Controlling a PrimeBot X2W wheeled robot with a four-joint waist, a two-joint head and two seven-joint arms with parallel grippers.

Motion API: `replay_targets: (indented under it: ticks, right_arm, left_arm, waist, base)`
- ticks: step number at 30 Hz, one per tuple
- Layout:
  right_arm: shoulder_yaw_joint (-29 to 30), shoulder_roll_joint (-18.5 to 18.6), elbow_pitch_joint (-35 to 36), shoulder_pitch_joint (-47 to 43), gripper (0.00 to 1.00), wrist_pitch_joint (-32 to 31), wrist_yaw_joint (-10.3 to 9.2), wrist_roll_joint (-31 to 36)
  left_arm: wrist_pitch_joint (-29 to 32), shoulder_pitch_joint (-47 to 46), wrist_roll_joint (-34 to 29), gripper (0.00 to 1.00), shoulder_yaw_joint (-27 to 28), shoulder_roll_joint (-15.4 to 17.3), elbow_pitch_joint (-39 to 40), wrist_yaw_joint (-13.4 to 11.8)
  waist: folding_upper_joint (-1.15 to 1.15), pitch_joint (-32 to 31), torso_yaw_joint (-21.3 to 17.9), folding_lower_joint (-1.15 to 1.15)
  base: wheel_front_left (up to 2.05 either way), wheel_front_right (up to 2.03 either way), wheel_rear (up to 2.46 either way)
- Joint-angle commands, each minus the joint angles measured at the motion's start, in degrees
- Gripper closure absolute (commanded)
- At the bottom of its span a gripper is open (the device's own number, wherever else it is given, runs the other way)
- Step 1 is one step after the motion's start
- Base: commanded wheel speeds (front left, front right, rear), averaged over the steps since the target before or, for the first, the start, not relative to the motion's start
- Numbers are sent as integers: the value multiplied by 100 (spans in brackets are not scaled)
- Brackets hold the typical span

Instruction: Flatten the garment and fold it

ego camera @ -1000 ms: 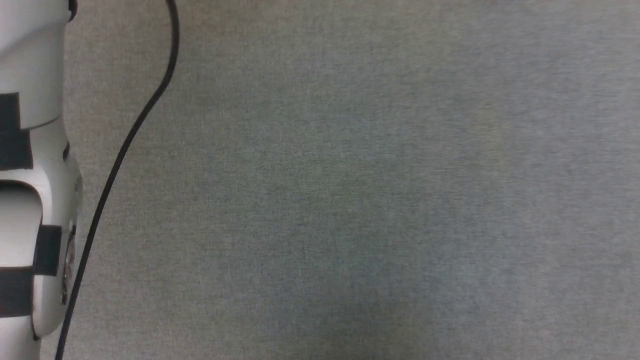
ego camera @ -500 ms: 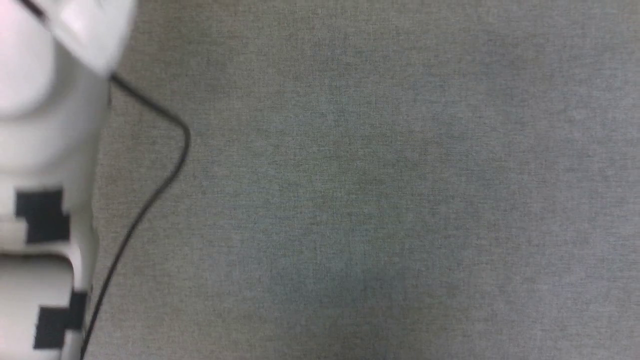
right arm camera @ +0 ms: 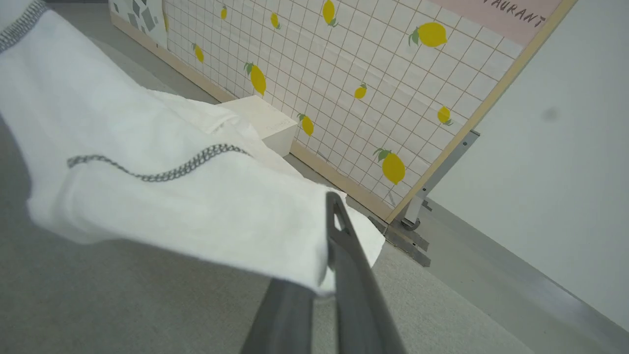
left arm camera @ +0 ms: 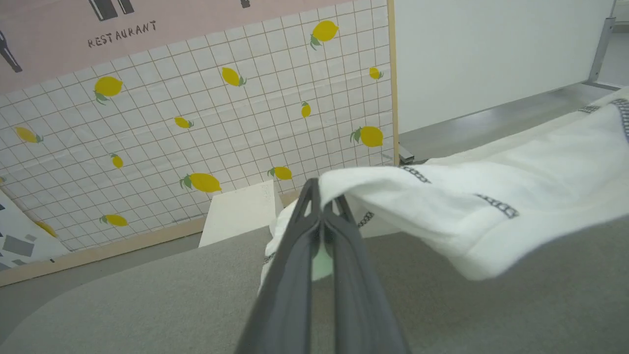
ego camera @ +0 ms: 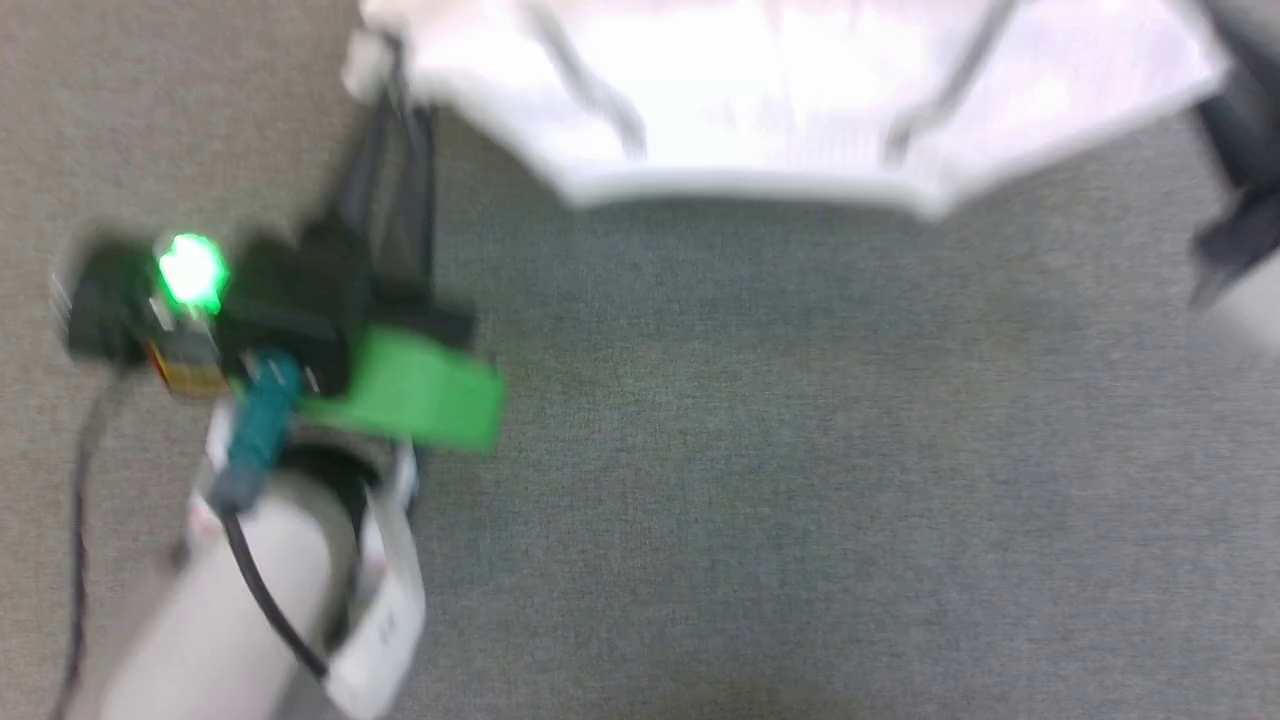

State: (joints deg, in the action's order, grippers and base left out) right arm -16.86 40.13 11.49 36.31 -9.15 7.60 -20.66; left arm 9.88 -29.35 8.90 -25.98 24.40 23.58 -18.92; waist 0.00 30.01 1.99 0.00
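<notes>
Hanging blurred in the head view, the garment [ego camera: 800, 90] spanned above the far side of the grey surface [ego camera: 800, 450]. In the left wrist view, the left gripper [left arm camera: 324, 206] pinched one edge. In the right wrist view, the right gripper [right arm camera: 330, 221] clamped another edge. By my judgement the task had barely begun: the garment was neither flattened nor folded.

Lemon-print wall panel [left arm camera: 245, 123], grey carpet [ego camera: 800, 450]

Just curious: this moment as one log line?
left end effector: shut on garment | right end effector: shut on garment | garment: edge held off grey surface
</notes>
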Motion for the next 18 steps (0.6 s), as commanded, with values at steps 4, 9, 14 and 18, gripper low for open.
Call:
replay_targets:
  ticks: [4,9,14,18]
  right_arm:
    - [201,-303,261,-1152,100,-144,-11,68]
    - [124,-373,249,-2093,100,-254,-11,53]
    - [-117,-219,55,-2666,100,-350,-11,3]
    - [-363,-32,-25,-3104,100,-565,-11,-237]
  left_arm:
    - [328,1007,175,100,-167,121,221,-200]
    - [814,1874,402,100,-555,294,11,-137]
    - [1224,2437,811,100,-949,355,-360,115]
    - [1547,2747,1134,100,-1147,448,-492,307]
  waist:
    - [0,-471,-137,0]
    - [0,-722,-199,0]
    - [0,-982,-265,0]
    - [0,-1210,-270,0]
  base:
    - [0,0,0]
    - [0,0,0]
    - [0,0,0]
    - [0,0,0]
